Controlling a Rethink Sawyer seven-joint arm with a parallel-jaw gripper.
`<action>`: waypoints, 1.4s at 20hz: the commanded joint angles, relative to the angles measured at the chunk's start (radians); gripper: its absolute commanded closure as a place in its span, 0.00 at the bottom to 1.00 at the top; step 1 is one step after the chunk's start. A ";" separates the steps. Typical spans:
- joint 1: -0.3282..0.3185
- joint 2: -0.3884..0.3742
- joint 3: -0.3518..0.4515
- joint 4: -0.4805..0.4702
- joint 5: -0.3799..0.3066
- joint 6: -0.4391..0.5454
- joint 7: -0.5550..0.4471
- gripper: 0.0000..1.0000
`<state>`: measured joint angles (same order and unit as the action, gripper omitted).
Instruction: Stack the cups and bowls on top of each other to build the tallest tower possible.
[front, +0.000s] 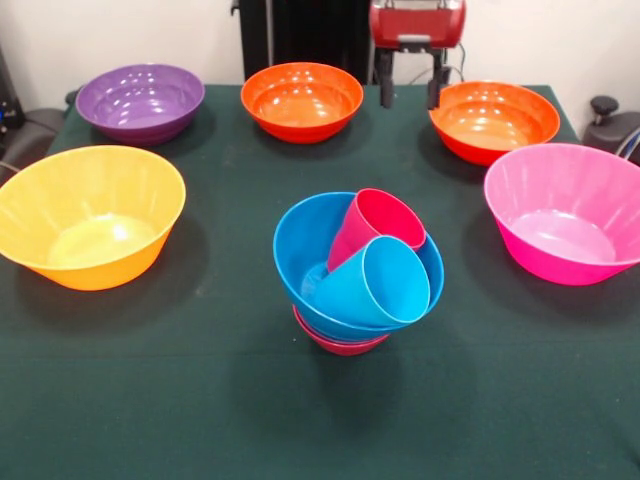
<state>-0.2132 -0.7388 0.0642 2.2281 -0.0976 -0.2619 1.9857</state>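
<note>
A tower stands at the table's middle front: a small red bowl (340, 342) at the bottom, a mid-sized blue bowl (300, 250) on it. A crimson red cup (375, 222) and a light blue cup (375, 285) lie tilted inside the blue bowl, mouths toward the camera. My gripper (411, 88) hangs at the far edge between the two orange bowls, fingers (386, 85) apart, holding nothing. A purple bowl (140, 100), two orange bowls (300, 100) (493, 120), a large yellow-orange bowl (88, 215) and a large pink bowl (565, 210) ring the tower.
The green cloth table (200, 400) carries everything. Black equipment (612, 125) sits past the table's right far corner, and dark gear (25, 130) past the left edge.
</note>
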 joint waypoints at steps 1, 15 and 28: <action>0.065 0.159 -0.005 -0.092 0.084 -0.092 0.205 0.00; 0.039 0.315 -0.022 -0.128 0.008 -0.254 0.203 0.00; 0.053 0.221 0.013 -0.039 0.032 -0.209 0.225 0.00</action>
<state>-0.1682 -0.4763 0.0062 2.1927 -0.0709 -0.5048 2.0220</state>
